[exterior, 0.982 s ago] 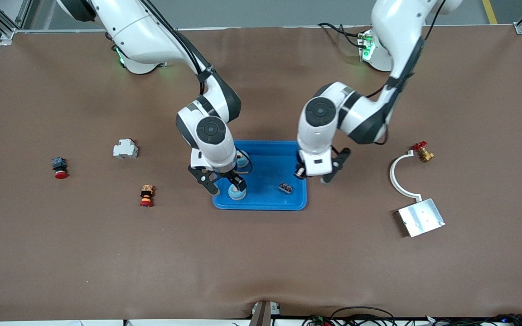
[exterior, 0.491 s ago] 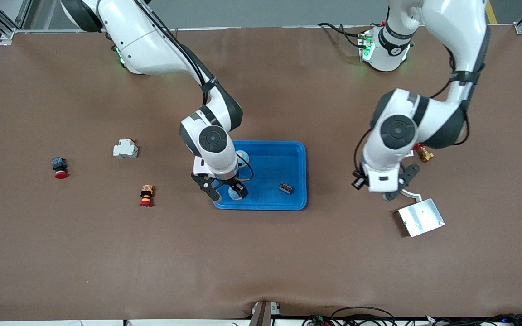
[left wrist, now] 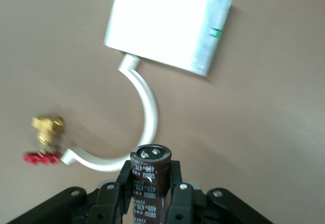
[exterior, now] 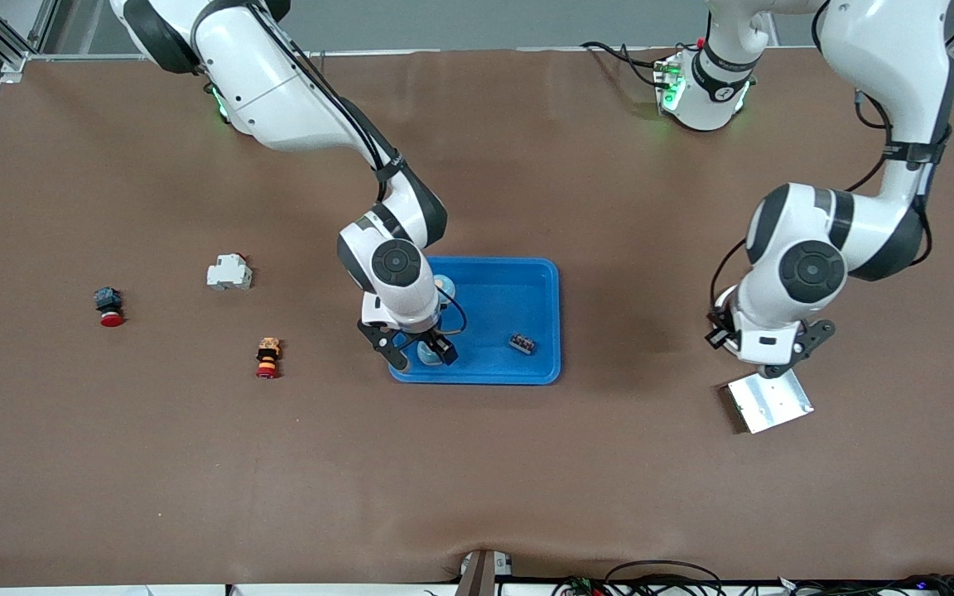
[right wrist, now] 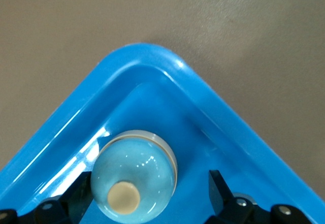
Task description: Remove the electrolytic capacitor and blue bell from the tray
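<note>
Left gripper [left wrist: 151, 203] grips the electrolytic capacitor [left wrist: 150, 176] above the table by the white curved hook – still carrying it – while the right gripper [exterior: 416, 351], fingers wide, straddles the blue bell [right wrist: 134, 177] in the tray [exterior: 539, 319], closing next

Capacitor [left wrist: 150, 176]: dark brown cylinder with pale printed lettering and two silver terminals on its flat top; upright, clamped between the left gripper's [left wrist: 151, 193] fingers, in the air over the table at the left arm's end, out of the tray.

Bell [right wrist: 134, 177]: pale blue glossy dome with a cream button on top and a white base ring; upright in a tray corner nearer the front camera.

Tray [exterior: 518, 372]: bright blue, shallow, rectangular, rounded corners, raised rim; flat at mid-table.
</note>
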